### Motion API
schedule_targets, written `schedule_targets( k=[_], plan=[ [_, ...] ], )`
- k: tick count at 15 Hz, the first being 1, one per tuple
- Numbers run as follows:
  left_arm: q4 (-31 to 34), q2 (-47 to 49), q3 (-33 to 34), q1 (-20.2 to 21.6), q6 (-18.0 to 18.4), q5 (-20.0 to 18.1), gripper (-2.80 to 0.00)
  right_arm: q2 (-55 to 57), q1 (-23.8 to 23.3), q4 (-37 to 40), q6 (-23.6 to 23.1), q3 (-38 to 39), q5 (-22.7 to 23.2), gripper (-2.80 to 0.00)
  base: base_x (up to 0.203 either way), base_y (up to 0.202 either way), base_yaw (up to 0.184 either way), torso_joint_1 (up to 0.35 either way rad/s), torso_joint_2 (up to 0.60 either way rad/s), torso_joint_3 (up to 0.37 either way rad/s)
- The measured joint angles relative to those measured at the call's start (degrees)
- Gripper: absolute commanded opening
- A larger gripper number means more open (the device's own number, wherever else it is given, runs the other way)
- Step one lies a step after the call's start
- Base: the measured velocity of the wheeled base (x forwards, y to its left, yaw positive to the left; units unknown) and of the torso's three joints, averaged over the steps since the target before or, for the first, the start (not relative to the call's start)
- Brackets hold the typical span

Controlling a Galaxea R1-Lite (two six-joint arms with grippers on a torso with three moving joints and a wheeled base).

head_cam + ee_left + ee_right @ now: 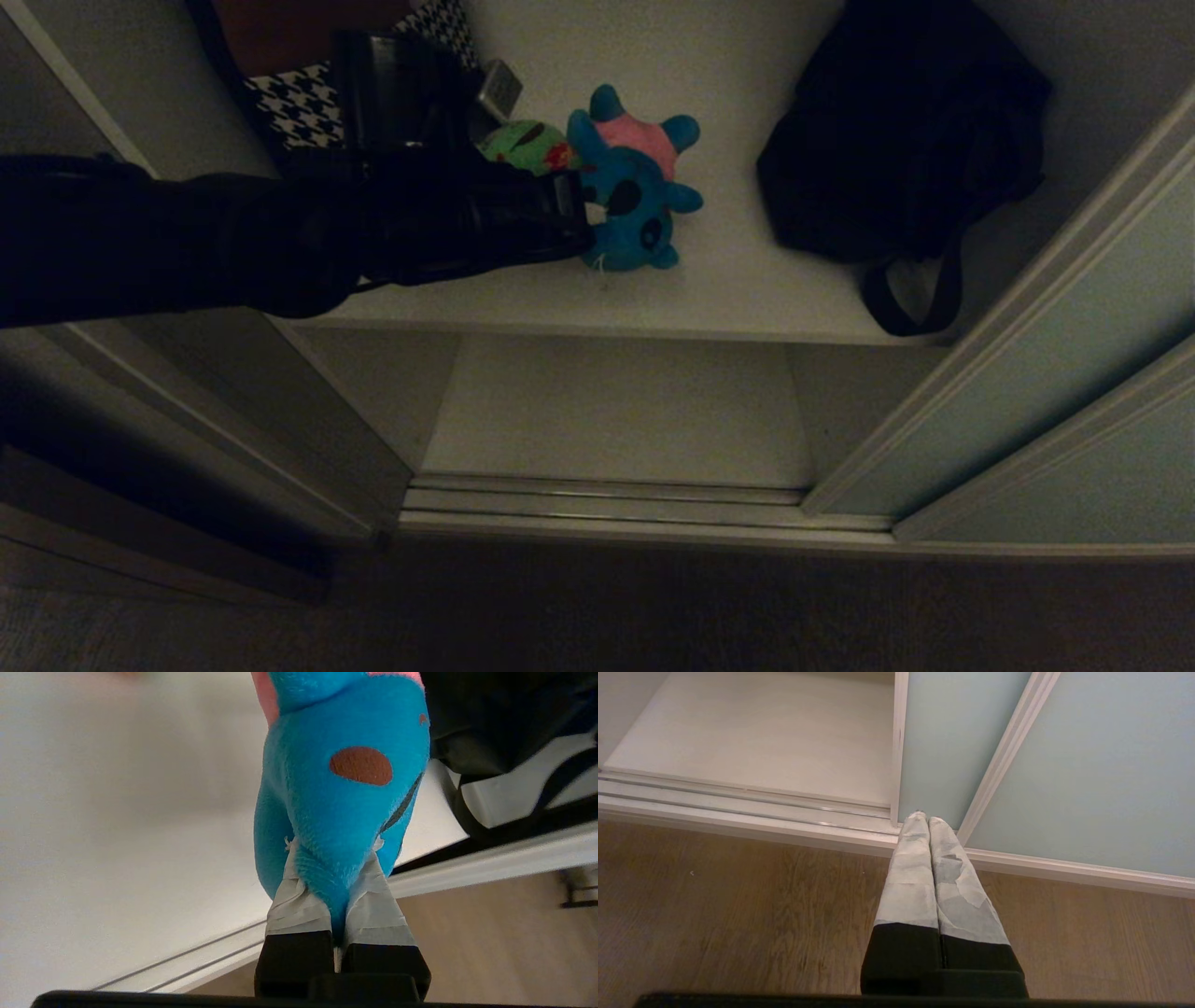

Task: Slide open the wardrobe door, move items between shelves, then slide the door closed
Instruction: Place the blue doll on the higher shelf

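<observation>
Upper shelf (747,289): white board, front edge running left to right across the open wardrobe. On it, left and far: black-and-white houndstooth cushion (299,107). Centre: green plush toy (527,145), and the blue plush toy (635,201) held in my left gripper just to its right; the blue one has a pink top at its far end and reaches nearer the front edge. Right: black bag (896,131), its strap (901,303) looping to the shelf's front edge. Lower shelf (616,411): pale board beneath, behind the metal door track (607,499). Wooden floor (738,914) in front of the track.
</observation>
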Motion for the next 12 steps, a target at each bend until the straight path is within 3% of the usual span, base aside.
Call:
schedule_targets(
  k=[6,12],
  plan=[
    [-0.6,7.0,-3.9,-1.0,-1.4,0.2,-2.80,0.0,0.0,0.0,0.0,0.0,0.0,-2.80,0.000,0.000,0.000,0.000,0.00,0.000],
    [-0.5,11.7,-11.1,-1.5,-3.0,5.1,-2.80,0.0,0.0,0.0,0.0,0.0,0.0,-2.80,0.000,0.000,0.000,0.000,0.00,0.000]
  ],
)
